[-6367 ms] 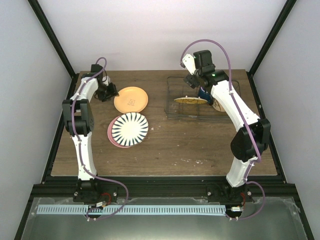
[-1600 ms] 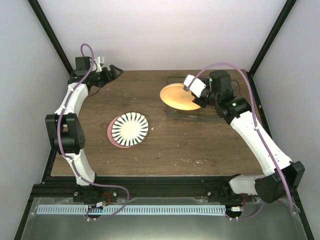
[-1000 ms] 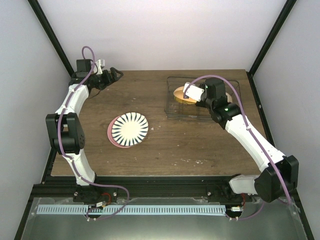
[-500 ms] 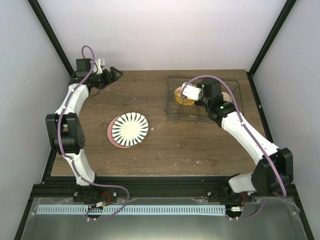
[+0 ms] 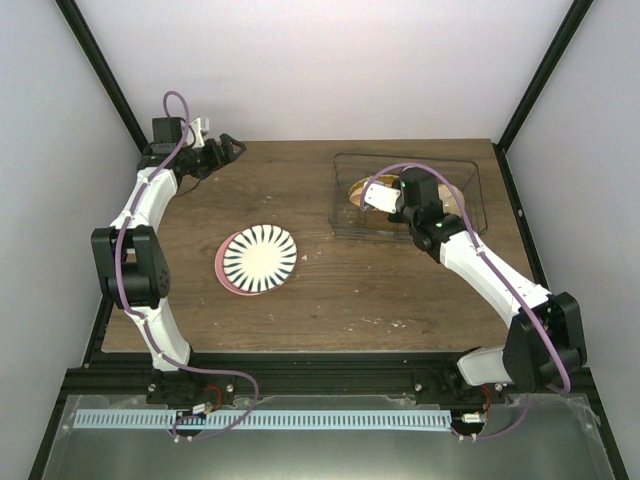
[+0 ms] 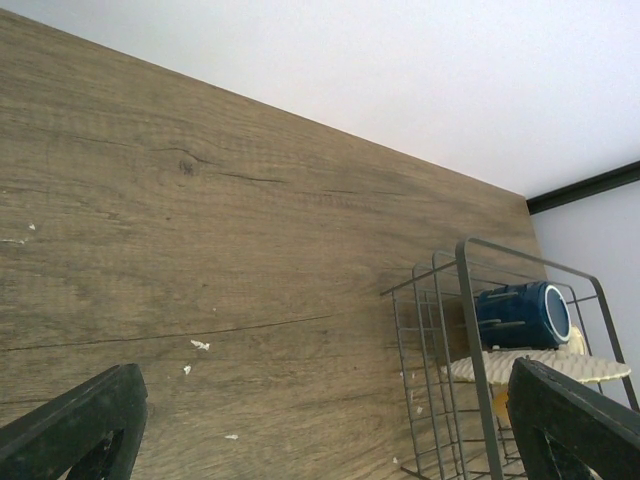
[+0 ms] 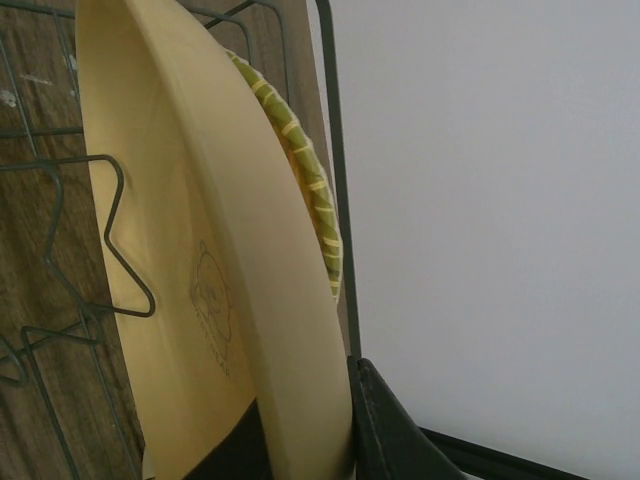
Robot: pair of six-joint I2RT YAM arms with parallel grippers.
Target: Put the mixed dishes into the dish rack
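At the 10 o'clock corner of the table point(image 5: 330, 290), the left gripper point(image 5: 230, 147) hangs with its fingers spread wide and nothing between them. Toward 8 o'clock from the table's middle, the white plate with black radial stripes point(image 5: 260, 257) lies on the pink plate point(image 5: 221, 268), well apart from the dish rack point(image 5: 338, 215) at 2 o'clock. There the right gripper point(image 7: 305, 435) is clamped on the rim of the yellow plate point(image 7: 180, 250), which stands on edge inside the rack, just beside the grid-patterned plate point(image 7: 312, 190).
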